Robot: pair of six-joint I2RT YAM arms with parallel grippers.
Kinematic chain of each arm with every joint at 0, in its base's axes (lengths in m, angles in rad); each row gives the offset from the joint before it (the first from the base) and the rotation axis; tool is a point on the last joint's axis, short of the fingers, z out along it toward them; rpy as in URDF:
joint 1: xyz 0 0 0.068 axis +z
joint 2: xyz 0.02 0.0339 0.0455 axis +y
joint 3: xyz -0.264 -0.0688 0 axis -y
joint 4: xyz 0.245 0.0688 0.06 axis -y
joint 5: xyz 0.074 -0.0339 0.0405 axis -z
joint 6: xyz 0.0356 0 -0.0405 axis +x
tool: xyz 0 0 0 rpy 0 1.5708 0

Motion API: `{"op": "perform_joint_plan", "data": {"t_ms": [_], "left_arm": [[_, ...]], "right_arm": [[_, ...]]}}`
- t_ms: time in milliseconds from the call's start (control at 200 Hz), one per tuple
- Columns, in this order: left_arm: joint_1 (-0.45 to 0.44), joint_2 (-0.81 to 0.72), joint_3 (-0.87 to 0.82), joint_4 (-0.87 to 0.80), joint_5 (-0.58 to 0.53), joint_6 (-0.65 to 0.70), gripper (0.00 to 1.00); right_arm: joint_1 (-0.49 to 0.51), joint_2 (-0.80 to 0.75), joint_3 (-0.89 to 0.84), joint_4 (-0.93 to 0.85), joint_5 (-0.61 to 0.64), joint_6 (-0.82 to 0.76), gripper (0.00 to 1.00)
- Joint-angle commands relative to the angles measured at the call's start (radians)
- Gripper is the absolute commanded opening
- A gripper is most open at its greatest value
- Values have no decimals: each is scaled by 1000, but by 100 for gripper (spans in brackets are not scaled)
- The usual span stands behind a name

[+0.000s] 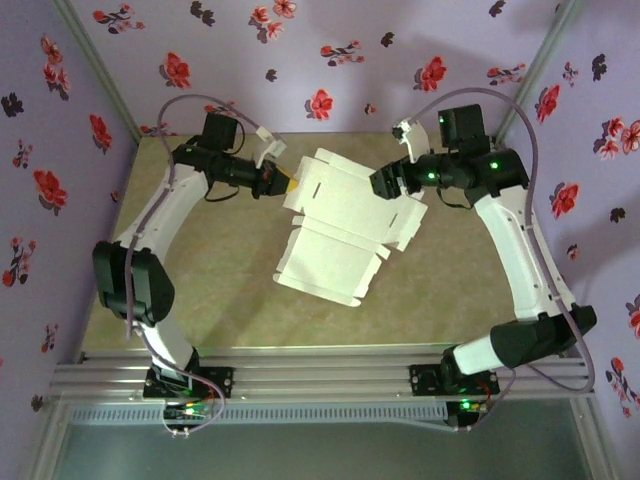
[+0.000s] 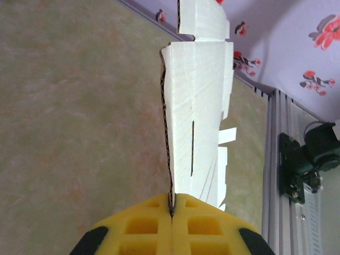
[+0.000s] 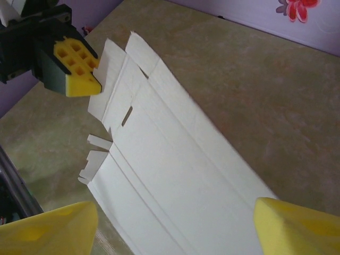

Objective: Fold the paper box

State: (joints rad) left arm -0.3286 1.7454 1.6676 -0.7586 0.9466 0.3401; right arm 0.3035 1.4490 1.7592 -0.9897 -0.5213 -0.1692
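Paper box (image 2: 199, 106): left wrist view shows left gripper (image 2: 171, 207) pinching its edge.

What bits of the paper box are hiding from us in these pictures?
- Top view: the underside of the paper box is hidden by its own white panels, so its colour cannot be told.
- Right wrist view: its near end is cut off by the bottom edge and partly covered by the yellow fingers of the right gripper.
- Left wrist view: its pinched edge is hidden inside the left gripper, and its far end is cut off by the top edge.
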Motion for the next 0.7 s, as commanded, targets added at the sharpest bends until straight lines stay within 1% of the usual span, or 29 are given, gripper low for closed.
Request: {"op": "perform_joint_plan", "data": {"t_ms": [0, 115, 270, 400, 580, 695], "left_arm": [[-35, 32, 58, -126, 34, 113, 0], [-49, 60, 95, -198, 34, 165, 0], [-52, 89, 130, -259, 53, 202, 0], [-52, 85, 130, -263, 56, 208, 0], [-54, 80, 128, -272, 56, 209, 0], [-55, 81, 124, -274, 55, 214, 0]], "right_arm": [[9, 22, 26, -14, 28, -33, 77], [8, 47, 37, -19, 62, -49, 75], [8, 48, -17, 0, 15, -40, 75], [8, 45, -65, 8, 6, -32, 75], [6, 37, -143, 36, -54, -7, 74], [6, 22, -182, 49, -62, 0, 73]]}}
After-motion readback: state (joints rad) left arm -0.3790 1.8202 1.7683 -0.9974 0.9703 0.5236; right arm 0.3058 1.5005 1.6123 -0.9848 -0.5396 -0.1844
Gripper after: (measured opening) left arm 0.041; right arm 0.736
